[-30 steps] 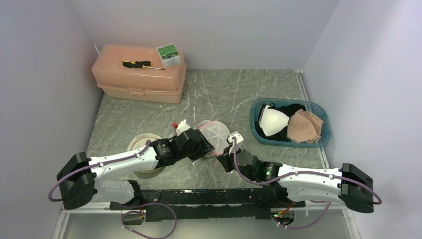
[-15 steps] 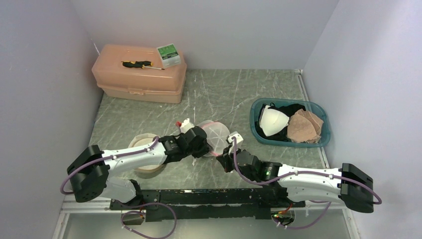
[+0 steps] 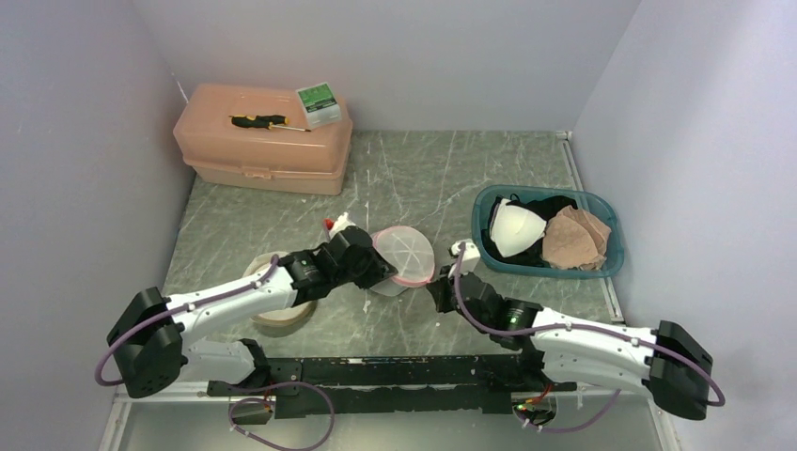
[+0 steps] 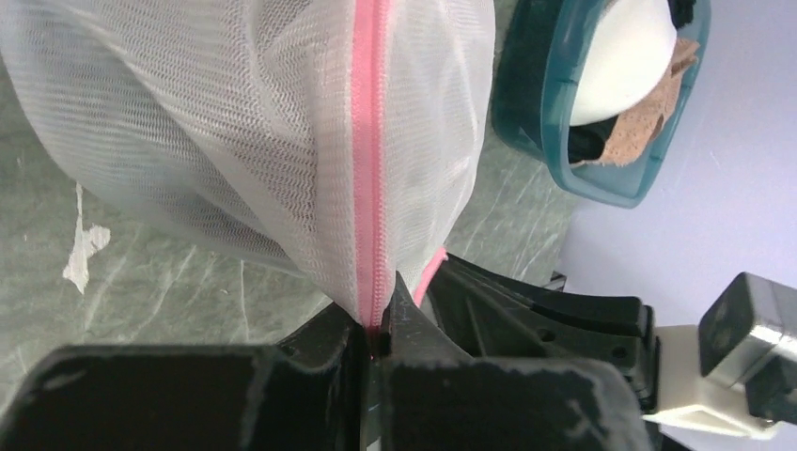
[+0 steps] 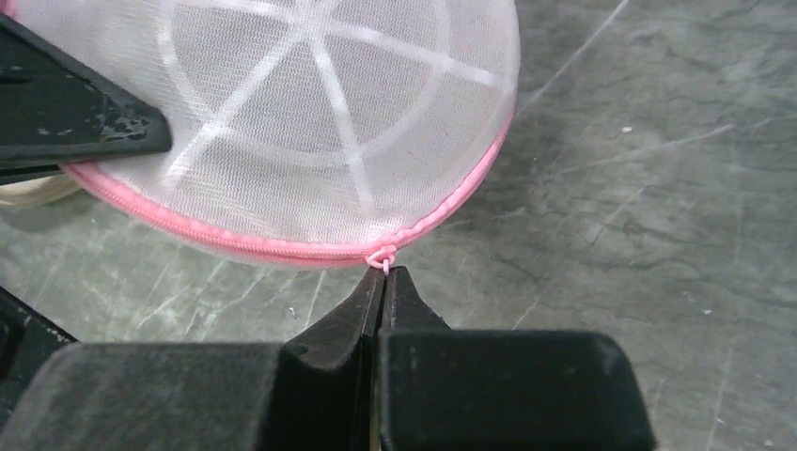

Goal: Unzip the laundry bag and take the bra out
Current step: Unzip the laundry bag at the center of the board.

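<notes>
Laundry bag (image 3: 402, 258): arms low; left hand (image 4: 376, 331) pinches seam (image 4: 368, 188), right hand (image 5: 382, 280) pinches zipper pull (image 5: 381, 256).

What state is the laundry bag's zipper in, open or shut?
Shut, as far as visible: the zipper runs closed along the laundry bag in both wrist views, its pull at the right gripper.

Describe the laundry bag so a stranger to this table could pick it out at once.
Start from the green marbled table and look at its middle, just ahead of the two arms. The laundry bag is the round white mesh pouch there, pinched by the left gripper and the right gripper. Unlike the teal basket to its right, it has a pink zipper around its rim.
</notes>
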Controlling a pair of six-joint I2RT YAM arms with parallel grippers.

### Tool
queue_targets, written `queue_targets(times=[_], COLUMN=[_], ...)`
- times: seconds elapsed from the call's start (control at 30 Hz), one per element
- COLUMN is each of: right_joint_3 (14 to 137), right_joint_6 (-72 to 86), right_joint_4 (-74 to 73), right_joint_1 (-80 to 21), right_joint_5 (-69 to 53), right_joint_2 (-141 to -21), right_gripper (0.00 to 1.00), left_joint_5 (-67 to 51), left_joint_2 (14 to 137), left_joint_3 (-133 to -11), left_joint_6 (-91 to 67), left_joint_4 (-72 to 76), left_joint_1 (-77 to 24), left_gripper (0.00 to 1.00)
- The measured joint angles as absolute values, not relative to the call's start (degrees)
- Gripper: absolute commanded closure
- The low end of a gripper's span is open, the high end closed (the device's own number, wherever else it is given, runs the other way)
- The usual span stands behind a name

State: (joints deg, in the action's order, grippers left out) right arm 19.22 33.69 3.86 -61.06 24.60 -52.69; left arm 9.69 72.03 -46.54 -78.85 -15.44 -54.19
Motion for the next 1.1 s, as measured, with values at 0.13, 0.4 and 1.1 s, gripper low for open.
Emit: queue_targets(times=[0.13, 0.4, 1.1], right_joint_3=[19.2, 21.3, 18.1], right_joint_6=[32.5, 25.6, 27.9], right_joint_4=[1.2, -2.5, 4.1], right_joint_1=[-60.7, -61.3, -64.2], right_joint_5=[25.5, 24.2, 17.7], right_joint_2=[-45.4, -33.6, -47.4], right_gripper=[1.0, 1.0, 1.0], left_joint_5=[2.2, -26.1, -25.3], left_joint_2=[70.9, 80.7, 67.7], left_joint_3=[-45.4, -58.3, -49.8], left_joint_6=[-73.1, -53.2, -48.9], left_joint_4=[-11.6, -8.8, -12.3], left_joint_1=[-49.9, -37.9, -34.6], left_gripper=[0.92, 0.85, 0.05])
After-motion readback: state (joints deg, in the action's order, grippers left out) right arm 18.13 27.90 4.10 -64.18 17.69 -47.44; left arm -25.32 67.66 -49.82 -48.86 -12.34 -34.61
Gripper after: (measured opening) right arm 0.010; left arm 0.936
